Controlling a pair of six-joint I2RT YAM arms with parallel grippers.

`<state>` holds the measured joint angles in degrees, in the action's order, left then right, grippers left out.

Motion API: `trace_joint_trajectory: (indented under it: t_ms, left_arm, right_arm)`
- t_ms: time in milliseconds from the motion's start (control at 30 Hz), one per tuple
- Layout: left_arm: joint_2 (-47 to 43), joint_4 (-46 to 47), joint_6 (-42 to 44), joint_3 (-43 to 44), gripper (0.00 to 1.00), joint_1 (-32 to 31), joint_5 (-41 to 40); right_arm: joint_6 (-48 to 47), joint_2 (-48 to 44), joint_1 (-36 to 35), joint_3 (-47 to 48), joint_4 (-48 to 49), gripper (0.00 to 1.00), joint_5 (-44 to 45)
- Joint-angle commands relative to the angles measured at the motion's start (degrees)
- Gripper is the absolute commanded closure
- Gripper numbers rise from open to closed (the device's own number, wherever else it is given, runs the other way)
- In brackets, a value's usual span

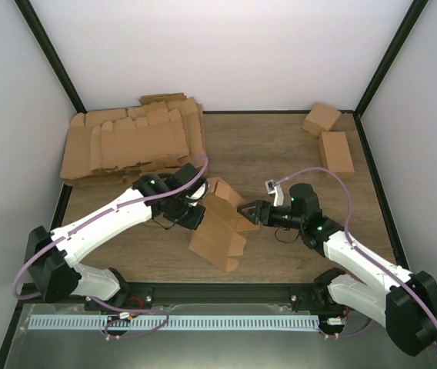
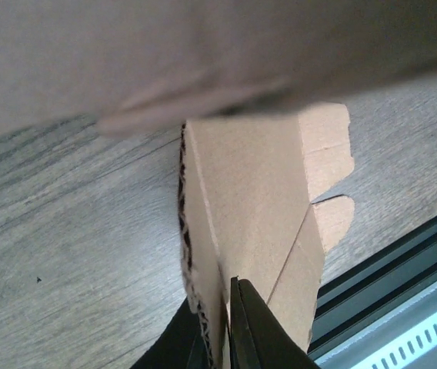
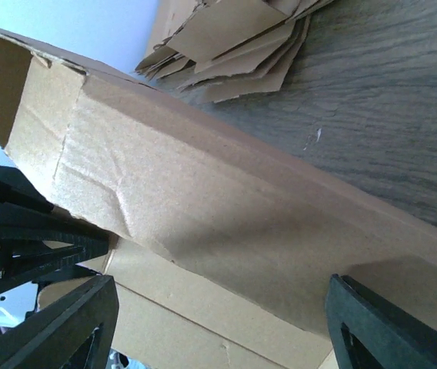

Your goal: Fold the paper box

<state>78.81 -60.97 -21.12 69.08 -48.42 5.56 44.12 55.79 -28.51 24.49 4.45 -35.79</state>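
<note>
The paper box (image 1: 218, 227) is a plain brown, partly folded cardboard piece held tilted above the table's middle, one panel upright. My left gripper (image 1: 193, 206) is shut on its left wall; in the left wrist view the black fingers (image 2: 243, 323) pinch the cardboard edge (image 2: 257, 192). My right gripper (image 1: 243, 213) is open at the box's right side. In the right wrist view its fingertips (image 3: 65, 323) stand wide apart with a folded brown wall (image 3: 226, 215) right in front of them.
A big pile of flat brown blanks (image 1: 130, 142) lies at the back left and shows in the right wrist view (image 3: 226, 38). Two folded small boxes (image 1: 335, 151) lie at the back right. A black rail (image 1: 226, 292) runs along the near edge.
</note>
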Motion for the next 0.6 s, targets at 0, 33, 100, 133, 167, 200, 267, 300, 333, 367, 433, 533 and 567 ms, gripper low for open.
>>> trace_joint_trajectory:
  t_ms: [0, 33, 100, 133, 167, 200, 267, 300, 333, 367, 433, 533, 567]
  left_arm:
    - [0.94, -0.32, 1.29, 2.6, 0.94, -0.31, -0.47]
    - [1.11, -1.02, 1.41, 3.27, 0.95, -0.35, -0.71]
    - [1.36, -2.62, 2.07, 4.93, 0.96, -0.29, -1.31]
    - [1.6, -3.7, 2.27, 5.82, 0.96, -0.29, -1.92]
    - [1.87, -4.86, 2.54, 6.85, 0.96, -0.29, -2.56]
    - [2.2, -6.26, 2.72, 7.77, 0.96, -0.35, -3.1]
    - [2.97, -8.81, 3.07, 9.71, 0.96, -0.32, -4.13]
    - [3.21, -9.92, 3.22, 10.48, 0.96, -0.35, -4.34]
    - [3.46, -10.74, 3.34, 11.13, 0.96, -0.35, -4.48]
    - [3.65, -11.7, 3.44, 11.77, 0.96, -0.36, -4.67]
    - [3.9, -13.01, 3.63, 13.12, 0.96, -0.35, -5.37]
    - [6.01, -16.27, 4.03, 15.72, 0.96, -0.33, -6.75]
    - [6.91, -17.6, 4.04, 16.68, 0.96, -0.36, -7.24]
  right_arm:
    - [-4.88, 0.49, 0.52, 4.68, -5.48, 0.24, 3.24]
    - [-5.65, 0.73, 0.48, 5.29, -6.27, 0.24, 3.75]
    - [-6.73, 1.33, 0.47, 6.74, -7.31, 0.24, 4.56]
    - [-7.1, 1.65, 0.48, 7.3, -7.68, 0.24, 4.74]
    - [-7.43, 1.88, 0.45, 7.83, -7.85, 0.24, 4.66]
    - [-7.52, 2.06, 0.47, 8.32, -7.83, 0.24, 4.48]
    - [-7.56, 2.42, 0.43, 9.09, -7.72, 0.24, 4.02]
    - [-7.45, 2.59, 0.47, 9.28, -7.56, 0.24, 3.9]
    - [-7.16, 2.67, 0.52, 9.31, -7.26, 0.23, 3.7]
    - [-6.79, 2.92, 0.47, 9.11, -6.81, 0.22, 3.34]
    - [-5.8, 3.64, 0.48, 8.48, -5.4, 0.21, 2.15]
    - [-2.66, 4.77, 0.45, 5.74, -0.87, 0.19, -1.08]
    - [-1.54, 5.23, 0.47, 4.69, 1.65, 0.19, -1.92]
